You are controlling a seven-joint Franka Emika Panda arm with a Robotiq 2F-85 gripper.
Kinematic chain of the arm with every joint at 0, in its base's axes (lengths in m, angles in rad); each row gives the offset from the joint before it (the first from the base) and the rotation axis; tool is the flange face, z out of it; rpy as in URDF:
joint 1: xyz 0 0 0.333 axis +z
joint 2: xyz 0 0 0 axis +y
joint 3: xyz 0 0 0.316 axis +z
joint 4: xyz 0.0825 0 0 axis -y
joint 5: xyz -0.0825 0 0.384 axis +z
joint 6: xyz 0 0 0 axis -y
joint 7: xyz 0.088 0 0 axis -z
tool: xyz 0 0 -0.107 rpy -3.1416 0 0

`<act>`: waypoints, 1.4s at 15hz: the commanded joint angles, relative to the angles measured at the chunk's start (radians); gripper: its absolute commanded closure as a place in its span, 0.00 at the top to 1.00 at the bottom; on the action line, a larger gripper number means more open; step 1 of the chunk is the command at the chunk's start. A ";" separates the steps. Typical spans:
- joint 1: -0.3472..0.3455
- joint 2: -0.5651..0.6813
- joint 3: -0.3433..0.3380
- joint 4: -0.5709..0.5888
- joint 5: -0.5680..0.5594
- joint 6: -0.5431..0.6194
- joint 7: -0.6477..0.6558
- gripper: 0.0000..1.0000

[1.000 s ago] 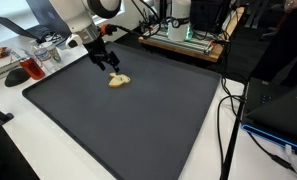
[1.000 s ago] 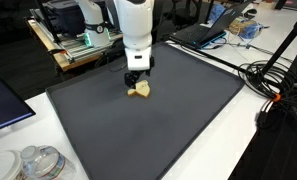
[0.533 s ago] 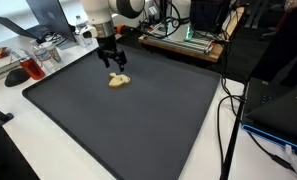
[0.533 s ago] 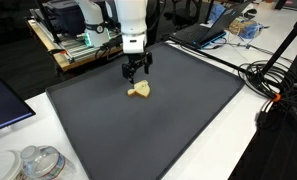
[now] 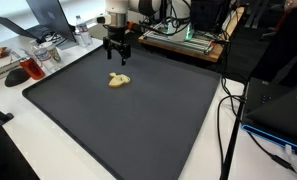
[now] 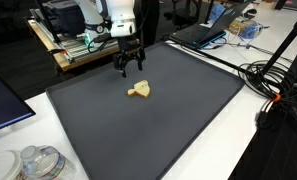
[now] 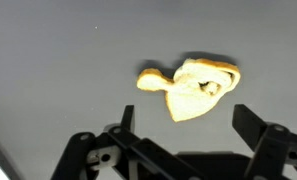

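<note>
Upper left, the spread, empty tool [image 5: 119, 60] hovers over a tan piece [image 5: 118, 80] lying ungrasped on the dark surface [image 5: 148, 125].

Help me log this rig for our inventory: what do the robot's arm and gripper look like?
The white robot arm with rounded, tubular segments ends in a black two-fingered gripper. In the wrist view its fingers are black, angular bars on open linkages. No markings can be made out.
</note>
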 commanded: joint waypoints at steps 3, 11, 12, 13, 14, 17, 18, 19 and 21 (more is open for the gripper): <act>0.002 -0.023 -0.019 -0.154 -0.007 0.275 0.003 1.00; 0.010 -0.017 -0.019 -0.219 0.002 0.467 -0.042 1.00; 0.005 -0.023 -0.008 -0.205 -0.015 0.421 -0.041 1.00; -0.015 -0.022 0.011 -0.193 -0.050 0.391 -0.034 1.00; -0.056 -0.024 0.044 -0.177 -0.119 0.347 -0.021 1.00; -0.193 0.003 0.183 -0.114 -0.306 0.242 -0.027 1.00; -0.263 0.024 0.260 -0.094 -0.350 0.218 -0.038 1.00; -0.327 0.049 0.330 -0.070 -0.364 0.195 -0.063 1.00; -0.422 0.082 0.428 -0.018 -0.348 0.128 -0.120 1.00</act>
